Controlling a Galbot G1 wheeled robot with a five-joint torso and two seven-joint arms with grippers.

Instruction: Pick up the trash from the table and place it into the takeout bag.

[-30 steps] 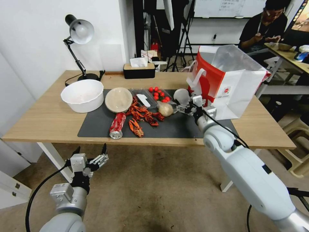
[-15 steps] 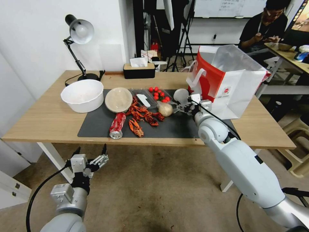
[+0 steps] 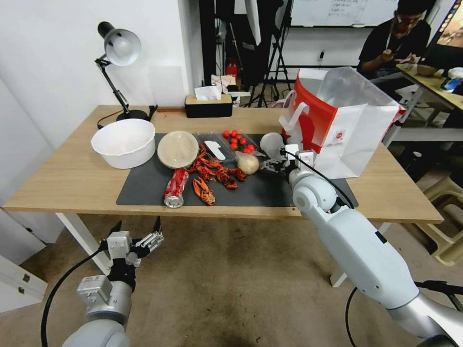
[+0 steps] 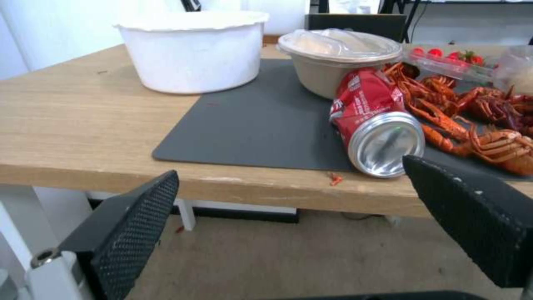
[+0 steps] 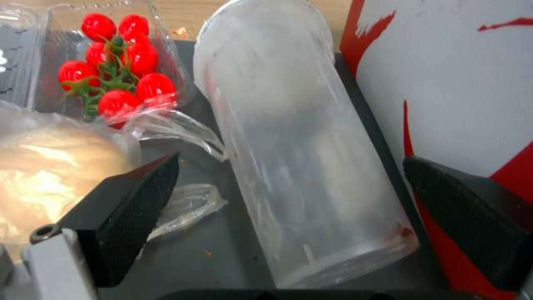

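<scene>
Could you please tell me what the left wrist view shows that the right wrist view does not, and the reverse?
Left wrist view: the red soda can lying on the dark grey mat, the round beige bowl, a white tub, and crayfish. Right wrist view: the clear plastic cup lying between the open right gripper fingers, beside the takeout bag. Both: the cherry tomatoes.

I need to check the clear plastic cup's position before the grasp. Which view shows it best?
The right wrist view: the clear plastic cup lies on its side between the open right hand's fingers, beside the takeout bag. The head view shows it small, partly behind the hand.
</scene>
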